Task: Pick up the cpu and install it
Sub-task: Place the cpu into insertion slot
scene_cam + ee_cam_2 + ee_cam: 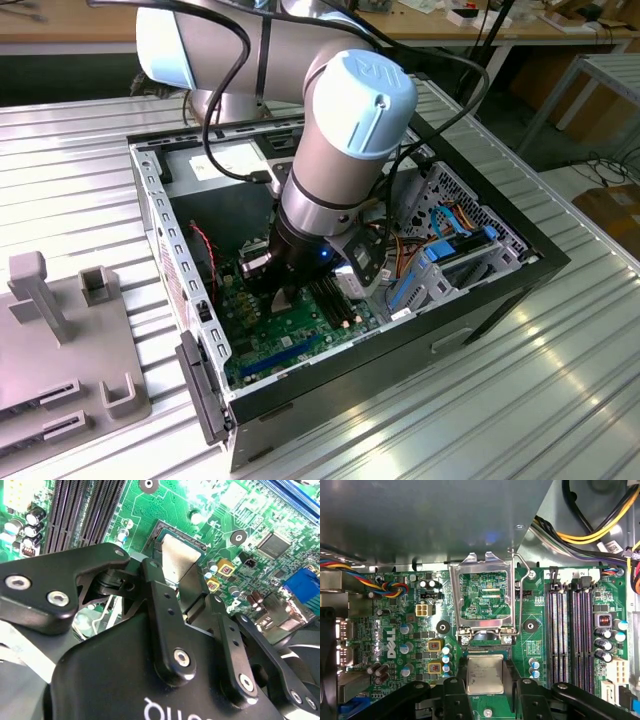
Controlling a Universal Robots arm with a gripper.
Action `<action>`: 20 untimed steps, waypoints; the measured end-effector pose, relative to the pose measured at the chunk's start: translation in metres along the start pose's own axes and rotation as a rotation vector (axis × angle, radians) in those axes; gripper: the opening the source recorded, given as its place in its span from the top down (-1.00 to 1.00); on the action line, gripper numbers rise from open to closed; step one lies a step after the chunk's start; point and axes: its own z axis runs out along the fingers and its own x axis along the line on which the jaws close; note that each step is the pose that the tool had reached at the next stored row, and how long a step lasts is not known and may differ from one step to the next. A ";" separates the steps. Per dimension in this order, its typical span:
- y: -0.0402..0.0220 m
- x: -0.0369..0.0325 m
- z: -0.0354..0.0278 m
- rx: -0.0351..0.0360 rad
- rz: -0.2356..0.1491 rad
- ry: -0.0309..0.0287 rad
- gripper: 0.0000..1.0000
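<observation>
The cpu is a small silver-grey square held between my two black fingers, right over the black-framed socket on the green motherboard. In the second wrist view the cpu is just above the socket's frame, with a finger along each side. My gripper is shut on the cpu. Whether the chip is fully seated cannot be told. In the exterior view my gripper reaches down inside the open computer case.
The socket's metal load plate stands swung open beyond the socket, its lever beside it. Black memory slots run alongside. Coloured cables and drive bays crowd the case. A grey fixture sits on the exterior view's left.
</observation>
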 end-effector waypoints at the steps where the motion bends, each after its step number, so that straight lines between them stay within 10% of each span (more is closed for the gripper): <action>1: 0.0000 0.0000 0.0000 0.0001 0.000 0.0000 0.18; 20: -0.0005 0.0013 0.0005 -0.0022 0.000 0.0001 0.18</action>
